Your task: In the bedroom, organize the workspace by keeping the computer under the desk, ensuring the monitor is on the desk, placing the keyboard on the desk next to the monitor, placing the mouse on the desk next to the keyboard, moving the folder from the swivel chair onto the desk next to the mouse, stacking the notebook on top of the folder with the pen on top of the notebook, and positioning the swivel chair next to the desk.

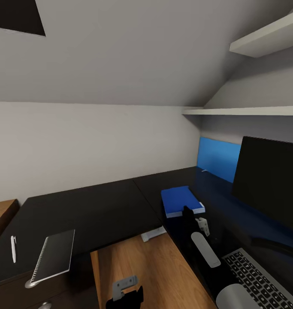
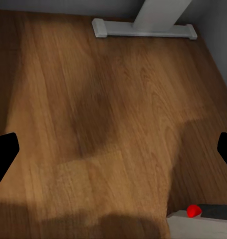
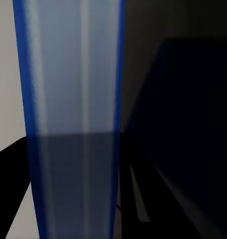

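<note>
The blue folder (image 1: 179, 200) lies on the dark desk (image 1: 120, 206), left of the black monitor (image 1: 270, 180). My right gripper (image 1: 192, 217) is at the folder's near edge. In the right wrist view the folder's edge (image 3: 73, 99) runs close up between the dark fingers (image 3: 13, 174), which are shut on it. The grey keyboard (image 1: 260, 279) sits in front of the monitor. A spiral notebook (image 1: 56, 255) and a white pen (image 1: 13, 249) rest on the black top at the left. My left gripper (image 1: 127, 296) hangs open over the wood floor (image 2: 113, 109), holding nothing.
The desk's white foot (image 1: 154, 234) (image 2: 143, 27) stands on the floor under the desk edge. A brown cabinet (image 1: 2, 214) is at the far left. White shelves (image 1: 249, 110) jut from the wall above the monitor. A blue panel (image 1: 217, 156) backs the desk.
</note>
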`<state>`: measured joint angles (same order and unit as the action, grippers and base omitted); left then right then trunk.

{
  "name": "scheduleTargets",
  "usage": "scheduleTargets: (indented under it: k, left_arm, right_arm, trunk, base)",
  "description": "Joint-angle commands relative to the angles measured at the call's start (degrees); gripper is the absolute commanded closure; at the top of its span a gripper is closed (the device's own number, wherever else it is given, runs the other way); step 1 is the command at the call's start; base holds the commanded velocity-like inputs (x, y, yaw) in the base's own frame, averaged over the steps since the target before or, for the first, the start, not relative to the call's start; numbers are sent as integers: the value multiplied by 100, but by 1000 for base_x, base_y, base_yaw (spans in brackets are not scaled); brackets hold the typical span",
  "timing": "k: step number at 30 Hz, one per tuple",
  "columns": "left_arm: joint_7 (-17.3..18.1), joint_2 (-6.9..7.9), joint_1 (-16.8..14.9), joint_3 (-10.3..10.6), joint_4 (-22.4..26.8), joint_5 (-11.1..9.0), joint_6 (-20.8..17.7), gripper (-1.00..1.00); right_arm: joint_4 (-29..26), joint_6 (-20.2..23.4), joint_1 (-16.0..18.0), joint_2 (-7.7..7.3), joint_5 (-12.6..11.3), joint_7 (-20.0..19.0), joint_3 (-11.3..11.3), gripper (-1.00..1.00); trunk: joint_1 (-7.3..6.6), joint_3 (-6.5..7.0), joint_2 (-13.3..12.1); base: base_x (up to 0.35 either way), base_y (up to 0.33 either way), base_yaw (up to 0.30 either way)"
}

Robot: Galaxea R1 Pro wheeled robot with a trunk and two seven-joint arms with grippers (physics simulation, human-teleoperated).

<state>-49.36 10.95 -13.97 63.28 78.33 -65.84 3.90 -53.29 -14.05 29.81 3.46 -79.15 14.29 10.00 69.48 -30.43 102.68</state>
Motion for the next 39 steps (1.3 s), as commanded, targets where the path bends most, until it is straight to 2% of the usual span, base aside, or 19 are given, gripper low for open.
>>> scheduleTargets:
  k: [1,7,13,20,39]
  left_arm:
    - [-21,4,-9,16,7,-44,40,-100]
    - [-21,4,-9,18,7,-43,41,-100]
    - [-21,4,-9,18,7,-43,41,-100]
    - [-21,4,-9,18,7,-43,40,-100]
    - [-21,1,-9,26,7,-52,41,-100]
  right_arm:
    - [-2,-48,5,-3,-52,15,21,100]
    - [25,-64,7,35,-42,13,33,100]
    - [369,-63,7,41,-61,15,29,100]
    - [482,-62,11,41,-58,20,21,100]
    - [512,-64,24,31,-65,22,-100,100]
  trunk:
    - [0,-7,4]
    - [0,-7,4]
    - [0,-7,4]
    - [0,-7,4]
    - [0,-7,4]
  base:
    - [0,0,0]
    - [0,0,0]
    - [0,0,0]
    - [0,0,0]
    - [0,0,0]
